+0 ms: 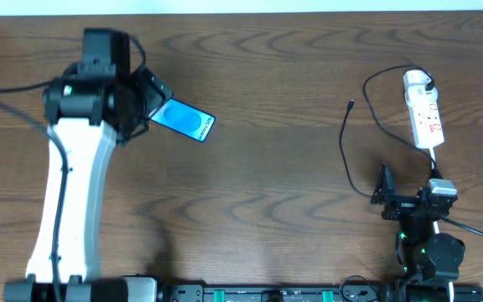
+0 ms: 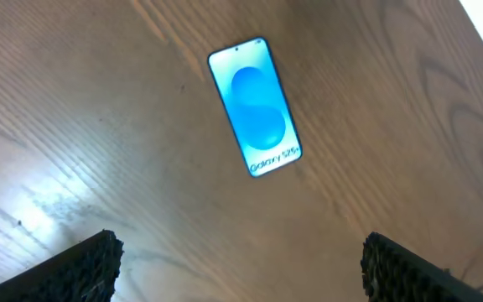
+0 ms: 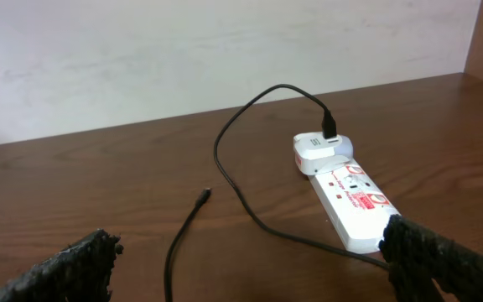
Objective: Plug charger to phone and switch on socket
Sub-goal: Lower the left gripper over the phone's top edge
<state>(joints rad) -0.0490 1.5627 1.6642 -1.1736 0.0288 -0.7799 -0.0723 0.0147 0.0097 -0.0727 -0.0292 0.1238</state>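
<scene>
The phone lies on a dark wood-grain table, white wall behind.

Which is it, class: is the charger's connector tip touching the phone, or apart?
Apart. The overhead view shows the charger's connector tip lying well away from the phone, with bare table between them.

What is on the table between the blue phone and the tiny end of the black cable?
Nothing. In the overhead view, only bare wooden table lies between the phone and the charger's connector tip.
</scene>
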